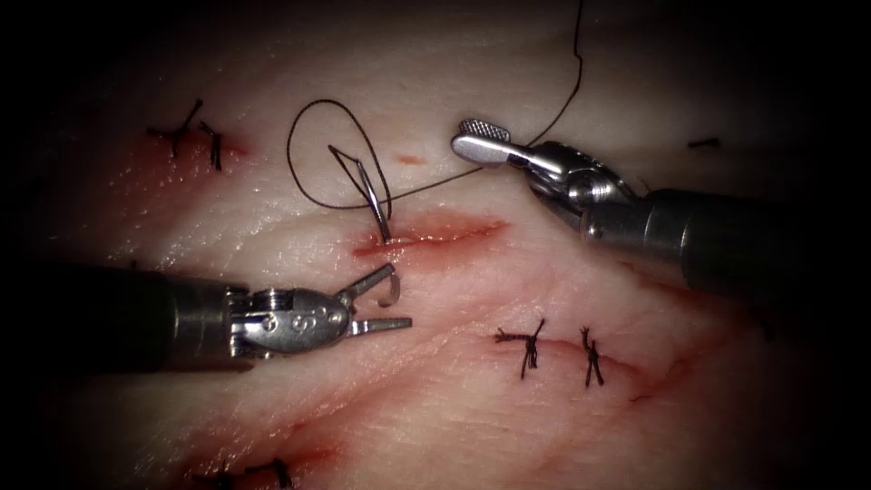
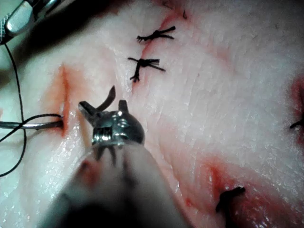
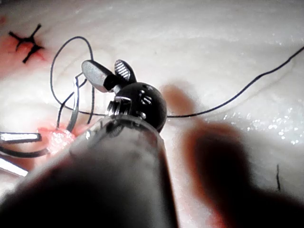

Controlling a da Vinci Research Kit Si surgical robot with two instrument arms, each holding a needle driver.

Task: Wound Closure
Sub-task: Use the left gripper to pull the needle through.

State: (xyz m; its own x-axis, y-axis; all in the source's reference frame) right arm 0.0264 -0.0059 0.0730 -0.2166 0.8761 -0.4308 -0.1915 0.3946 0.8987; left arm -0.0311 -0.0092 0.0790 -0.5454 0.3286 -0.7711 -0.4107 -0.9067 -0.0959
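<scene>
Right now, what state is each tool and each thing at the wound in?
left tool: fingers open, holding nothing, needle's tip between them.
right tool: fingers open, holding nothing.
needle: in the tissue at the cut's left end, both ends showing.
thread: slack, looped on the tissue.
cut: unclosed, red fluid along it.
stitches: tied, ends cut.

Two grippers: the left gripper (image 1: 386, 298) and right gripper (image 1: 481, 141). One needle (image 1: 372, 195), one thread (image 1: 313, 150). One open cut (image 1: 426, 233). I count six tied stitches (image 1: 526, 345) on the tissue (image 1: 454, 408).
</scene>
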